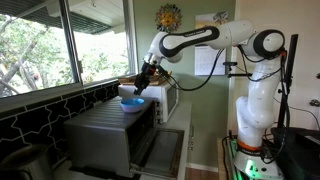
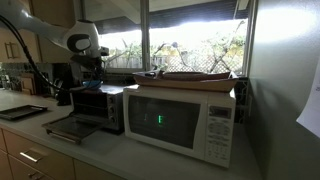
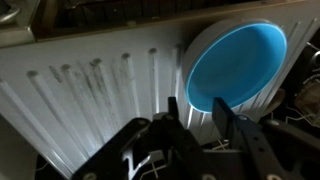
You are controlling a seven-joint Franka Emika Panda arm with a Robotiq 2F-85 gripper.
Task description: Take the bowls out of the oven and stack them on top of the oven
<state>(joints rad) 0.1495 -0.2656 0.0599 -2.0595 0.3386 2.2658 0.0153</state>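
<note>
1. Hovering over the oven (image 3: 90, 90), the hand (image 3: 201, 118) is holding its two fingers a middling way apart. The near rim of the blue bowl (image 3: 235, 62) is lying beyond them, and they are not pressing on it.
2. That bowl is sitting on the oven's ribbed grey top, toward one edge. A pale band is ringing it, and whether this is a second bowl underneath is unclear.
3. It is looking light, stiff and smooth, so probably slippery. The rim seems the best hold, one finger inside the wall and one outside.
4. Farther out, the door (image 1: 165, 150) is hanging open, and a white microwave (image 2: 180, 120) is standing beside the oven on the counter (image 2: 130, 156).
</note>
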